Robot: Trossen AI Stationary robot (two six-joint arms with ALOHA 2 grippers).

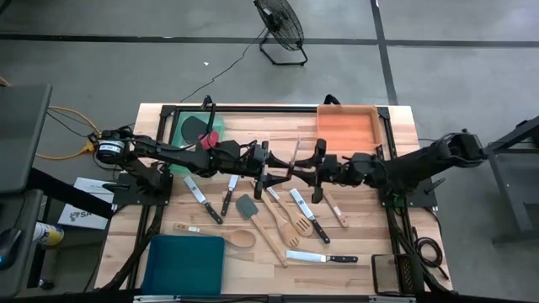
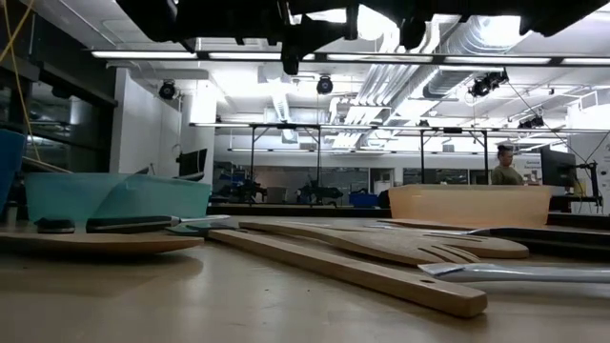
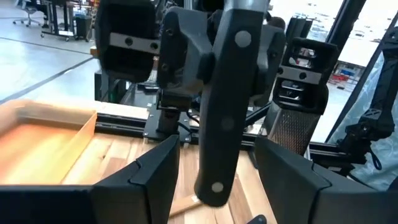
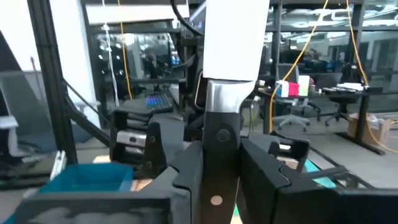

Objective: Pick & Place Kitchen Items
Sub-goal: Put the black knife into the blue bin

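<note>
A black-handled steel knife (image 3: 225, 106) is held in the air over the table's middle, between my two grippers, which face each other. My right gripper (image 4: 219, 177) comes in from the table's right and is shut on the knife's handle; it also shows in the high view (image 1: 307, 168). My left gripper (image 3: 217, 180) comes in from the left and is open. Its two fingers stand wide on either side of the handle's lower end without touching it; it also shows in the high view (image 1: 274, 171). Other utensils (image 1: 278, 220) lie flat on the table nearer the front. My right gripper pinches the knife's black handle (image 4: 219, 146) between its two fingers, just below the steel bolster. The fingers come in level from the table's right and lie across the handle. The knife stands roughly upright, with the blade (image 4: 235, 43) up and the handle's free end (image 3: 214, 186) down, clear of the table.
Several knives (image 1: 305, 212), wooden spoons and turners (image 1: 221, 234) and a grey spatula (image 1: 247, 208) lie on the table's middle and front. A green tray (image 1: 181, 126) stands at the far left, an orange tray (image 1: 347, 126) at the far right and a teal tray (image 1: 185, 263) at the near left.
</note>
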